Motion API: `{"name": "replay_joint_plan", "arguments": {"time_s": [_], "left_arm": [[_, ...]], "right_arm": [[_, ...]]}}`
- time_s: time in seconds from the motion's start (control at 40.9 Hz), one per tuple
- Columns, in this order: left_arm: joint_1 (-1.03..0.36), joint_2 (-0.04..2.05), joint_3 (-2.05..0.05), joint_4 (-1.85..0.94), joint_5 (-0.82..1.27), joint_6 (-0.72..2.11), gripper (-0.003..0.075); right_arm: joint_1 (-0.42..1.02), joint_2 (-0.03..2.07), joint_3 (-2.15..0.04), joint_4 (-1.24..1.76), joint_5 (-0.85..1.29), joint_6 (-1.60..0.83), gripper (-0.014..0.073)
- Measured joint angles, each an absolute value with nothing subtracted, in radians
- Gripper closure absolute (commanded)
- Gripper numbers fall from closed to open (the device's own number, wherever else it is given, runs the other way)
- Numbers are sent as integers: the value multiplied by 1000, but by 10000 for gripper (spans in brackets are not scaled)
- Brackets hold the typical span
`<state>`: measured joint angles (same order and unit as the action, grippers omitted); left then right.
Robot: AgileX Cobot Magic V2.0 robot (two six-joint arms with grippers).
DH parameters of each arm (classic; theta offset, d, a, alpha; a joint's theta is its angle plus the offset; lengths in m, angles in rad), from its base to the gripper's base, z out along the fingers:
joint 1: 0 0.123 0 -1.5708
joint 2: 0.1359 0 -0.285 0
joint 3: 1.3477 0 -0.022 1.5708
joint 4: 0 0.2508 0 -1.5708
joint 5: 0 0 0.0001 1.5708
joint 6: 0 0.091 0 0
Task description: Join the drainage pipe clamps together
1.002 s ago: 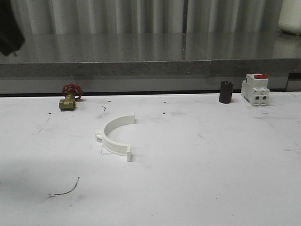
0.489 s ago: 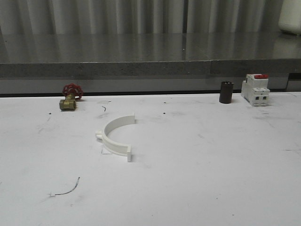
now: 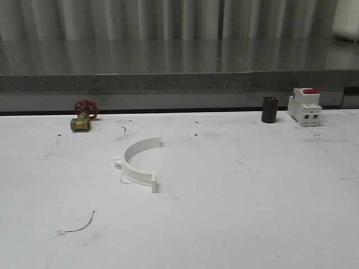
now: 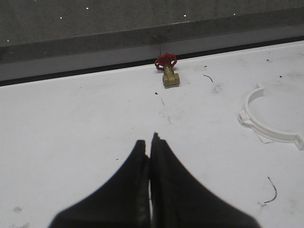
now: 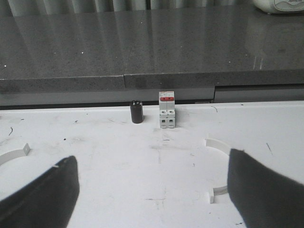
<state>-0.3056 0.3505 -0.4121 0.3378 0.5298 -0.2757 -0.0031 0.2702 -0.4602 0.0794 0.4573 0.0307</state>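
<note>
One white drainage pipe clamp (image 3: 138, 175) lies flat on the white table left of centre, its open side facing right. In the left wrist view this clamp (image 4: 270, 135) lies off to the right of my left gripper (image 4: 148, 142), which is shut with nothing in it and hangs over bare table. My right gripper (image 5: 152, 156) is wide open and empty. A second clamp half (image 5: 219, 190) lies just inside its right finger (image 5: 261, 190), partly hidden by it. The tip of the first clamp (image 5: 12, 156) shows beyond the other finger.
A brass valve with a red handwheel (image 3: 83, 116) stands at the back left. A black cylinder (image 3: 270, 109) and a white breaker with a red switch (image 3: 304, 106) stand at the back right. A grey ledge (image 3: 179, 81) runs along the table's far edge.
A dark arm part at the front view's upper left edge has gone out of view, and its shadow on the table's left has gone. The clamp has not moved.
</note>
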Motion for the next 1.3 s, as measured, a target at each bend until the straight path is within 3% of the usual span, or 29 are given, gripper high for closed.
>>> {"name": "replay_joint_plan", "arguments": {"time_s": [0.978, 1.075, 1.295], "left_arm": [[-306, 351, -411, 338, 530, -276, 741], [-306, 351, -411, 338, 530, -276, 741], [-306, 351, -411, 338, 530, -276, 741]], "right_arm": [[-3, 279, -462, 79, 432, 31, -48], [-3, 346, -495, 72, 454, 31, -21], [-5, 704, -692, 8, 560, 40, -6]]}}
